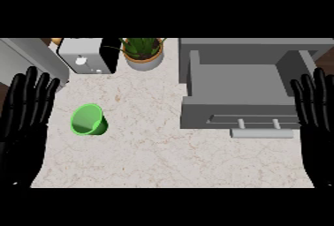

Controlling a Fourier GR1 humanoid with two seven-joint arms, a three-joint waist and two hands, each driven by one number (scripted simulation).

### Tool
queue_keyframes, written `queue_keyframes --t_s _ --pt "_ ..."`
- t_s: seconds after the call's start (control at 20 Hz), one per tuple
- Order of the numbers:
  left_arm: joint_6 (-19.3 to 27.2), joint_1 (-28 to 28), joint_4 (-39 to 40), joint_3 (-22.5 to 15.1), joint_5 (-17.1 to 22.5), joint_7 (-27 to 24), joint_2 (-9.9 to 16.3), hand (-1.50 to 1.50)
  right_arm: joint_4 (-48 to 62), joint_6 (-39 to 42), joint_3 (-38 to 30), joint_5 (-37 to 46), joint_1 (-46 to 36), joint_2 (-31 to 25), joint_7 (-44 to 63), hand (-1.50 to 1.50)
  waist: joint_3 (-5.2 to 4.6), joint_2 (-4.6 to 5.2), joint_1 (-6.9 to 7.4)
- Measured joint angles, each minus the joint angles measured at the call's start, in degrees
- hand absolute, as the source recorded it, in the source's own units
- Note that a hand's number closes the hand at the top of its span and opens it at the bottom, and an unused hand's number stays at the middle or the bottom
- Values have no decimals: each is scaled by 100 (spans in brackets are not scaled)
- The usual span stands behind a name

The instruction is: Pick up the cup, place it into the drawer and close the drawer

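Left hand (27, 103) at the left edge of the frame, fingers straight and pointing up, holding nothing, resting. Right hand (314, 103) at the right edge, likewise flat and spread, holding nothing, resting. Neither touching any object.

Just right of the left hand, in the left middle of the frame: green cup (88, 119), standing on the pale marbled desk (163, 159), mouth tilted toward the viewer so the inside shows. Well apart from both hands' fingers, though nearer the left one.

Further out, at right centre: grey drawer (236, 95), pulled open, its bare grey floor visible and a handle bar along its near front. Just left of the right hand, reaching up into a grey cabinet at the upper right.

Along the top of the frame: a potted plant (142, 52) at upper centre, and left of it a white and black appliance (85, 55), kind unclear.

Judged stage: the very start, with the pick-up not yet begun, cup untouched and drawer already open and unfilled.

Likely next: a reach to the cup, probably from the left hand as the closer, fingers curling round its wall, then a lift and a carry across the desk to the right and down into the drawer. Closing push on the drawer front afterwards.
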Motion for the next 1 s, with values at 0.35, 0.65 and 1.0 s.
queue_keyframes --t_s 0.35,0.65,1.0 --pt "-303 -50 523 757 580 -124 282 -150 -123 223 159 83 178 -78 5 -150 -17 -59 -16" --pt "-240 -151 1259 1292 1326 103 173 -150 333 621 72 -146 -179 -375 371 -150 -18 -65 -9" --pt "-383 -337 2433 1655 1432 -244 371 -150 785 797 -112 -296 -611 -425 435 -150 -18 -72 -23"
